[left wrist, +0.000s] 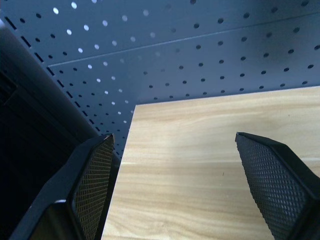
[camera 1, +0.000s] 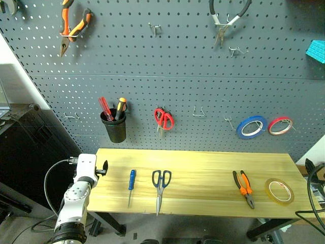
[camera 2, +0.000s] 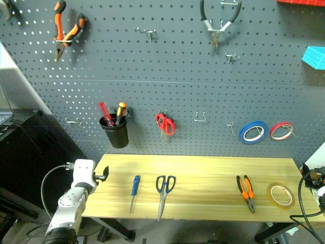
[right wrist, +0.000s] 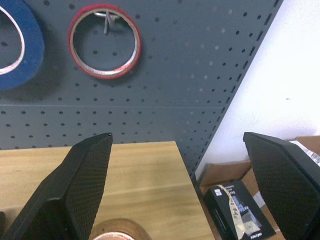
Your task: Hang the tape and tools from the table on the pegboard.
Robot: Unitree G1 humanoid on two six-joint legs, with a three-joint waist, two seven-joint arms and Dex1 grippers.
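On the table (camera 1: pixel 203 173), unlabelled tape (camera 1: pixel 280 191), scissors (camera 1: pixel 160 184)

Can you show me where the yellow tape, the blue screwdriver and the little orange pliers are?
yellow tape (camera 1: pixel 280 191), left eye view, on its front band.
blue screwdriver (camera 1: pixel 132 179), left eye view, on its handle.
small pliers (camera 1: pixel 245 186), left eye view, on the orange handles.

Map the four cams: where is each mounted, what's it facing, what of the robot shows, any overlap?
Left eye, right eye: head stereo pair, looking forward and down at the table and pegboard; left arm at lower left.
Left wrist: faces the table's left end and pegboard; left gripper open.
Right wrist: faces the table's right end; right gripper open.
Shared: red tape ring, blue tape ring and yellow tape appear in head and right wrist views.
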